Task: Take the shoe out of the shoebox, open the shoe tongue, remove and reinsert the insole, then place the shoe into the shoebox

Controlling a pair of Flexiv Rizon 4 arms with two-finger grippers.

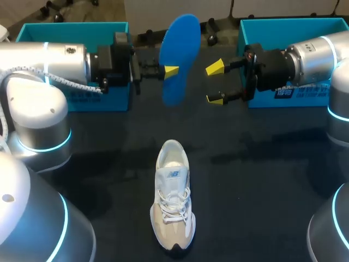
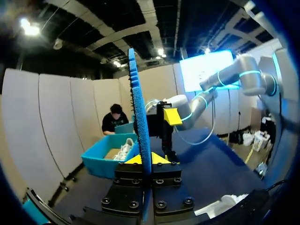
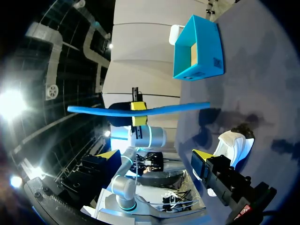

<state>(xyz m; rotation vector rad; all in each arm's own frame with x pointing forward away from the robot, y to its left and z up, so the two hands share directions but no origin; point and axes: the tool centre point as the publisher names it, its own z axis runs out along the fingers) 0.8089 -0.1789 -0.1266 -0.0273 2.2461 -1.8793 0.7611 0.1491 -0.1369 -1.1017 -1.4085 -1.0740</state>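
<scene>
The blue insole (image 1: 177,57) hangs on edge in the air over the back of the table, and my left gripper (image 1: 170,71) is shut on its side. In the left wrist view the insole (image 2: 139,122) rises straight up from between the yellow tips of the left gripper (image 2: 143,159). My right gripper (image 1: 214,83) stands open just right of the insole, not touching it. From the right wrist, the insole (image 3: 140,109) lies ahead of the open right gripper (image 3: 154,157). The white and beige shoe (image 1: 173,199) rests on the table at the front middle, toe toward the front edge.
One blue shoebox (image 1: 76,27) stands at the back left behind my left arm. A second blue box (image 1: 289,23) stands at the back right behind my right arm. The dark table (image 1: 262,180) lies bare around the shoe.
</scene>
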